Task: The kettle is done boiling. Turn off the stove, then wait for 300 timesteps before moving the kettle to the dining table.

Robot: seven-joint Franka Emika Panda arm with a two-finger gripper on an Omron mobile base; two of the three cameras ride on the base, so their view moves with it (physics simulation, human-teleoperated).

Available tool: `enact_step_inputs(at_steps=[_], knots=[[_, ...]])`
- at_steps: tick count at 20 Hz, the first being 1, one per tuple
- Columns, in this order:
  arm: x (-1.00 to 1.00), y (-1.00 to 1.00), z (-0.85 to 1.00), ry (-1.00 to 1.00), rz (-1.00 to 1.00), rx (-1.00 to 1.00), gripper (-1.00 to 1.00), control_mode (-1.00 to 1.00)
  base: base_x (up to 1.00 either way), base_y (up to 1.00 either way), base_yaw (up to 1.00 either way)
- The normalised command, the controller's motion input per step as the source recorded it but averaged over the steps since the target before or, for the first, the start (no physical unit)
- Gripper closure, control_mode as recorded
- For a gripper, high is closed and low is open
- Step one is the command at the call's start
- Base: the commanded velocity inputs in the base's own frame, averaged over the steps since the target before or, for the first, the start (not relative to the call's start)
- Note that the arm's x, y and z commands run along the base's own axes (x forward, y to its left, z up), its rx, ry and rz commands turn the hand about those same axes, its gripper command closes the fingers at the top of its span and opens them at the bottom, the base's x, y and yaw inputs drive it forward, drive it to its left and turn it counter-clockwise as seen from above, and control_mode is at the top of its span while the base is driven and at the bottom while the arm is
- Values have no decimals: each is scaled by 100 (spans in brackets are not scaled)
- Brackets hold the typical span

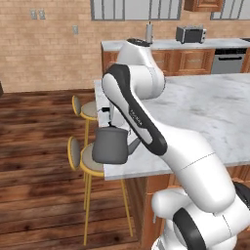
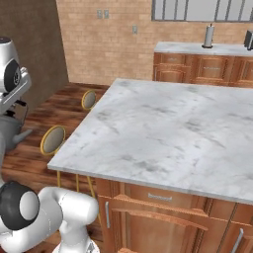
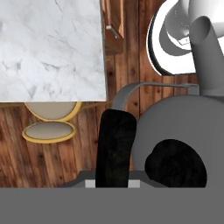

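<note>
The dark grey kettle (image 1: 110,145) hangs in the air just off the near left corner of the dining table (image 1: 210,112), clearly above the height of its top, with the spout toward the marble. My gripper (image 1: 108,122) is shut on the kettle's arched handle from above. From the hand view, a dark finger (image 3: 115,146) stands against the handle (image 3: 125,93), and the kettle body (image 3: 183,127) hangs over wooden floor, apart from the marble slab (image 3: 52,48). The kettle (image 2: 9,136) also shows at the far left edge, beside the table (image 2: 163,128). The stove is out of view.
Two yellow-rimmed bar stools (image 1: 89,110) (image 1: 84,157) stand against the table's left side, beyond the kettle. A back counter (image 1: 171,45) carries a toaster (image 1: 190,34) and a paper towel roll (image 1: 149,33). Open wooden floor (image 1: 34,146) lies to the left.
</note>
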Motion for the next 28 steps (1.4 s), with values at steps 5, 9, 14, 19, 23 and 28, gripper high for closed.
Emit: enact_step_inputs(at_steps=[5, 9, 14, 19, 23, 28], knots=[[16, -19, -5, -8, -5, 0, 100, -100, 0, 0, 0], [10, -5, -16, -14, -3, 0, 100, -100, 0, 0, 0], [1, -1, -17, -10, -2, -4, 100, -100, 0, 0, 0], [9, -10, -10, 0, -10, -4, 100, -100, 0, 0, 0], [20, -17, -2, 0, -19, -5, 100, -100, 0, 0, 0], [32, -15, -1, 0, -23, -7, 100, -100, 0, 0, 0]])
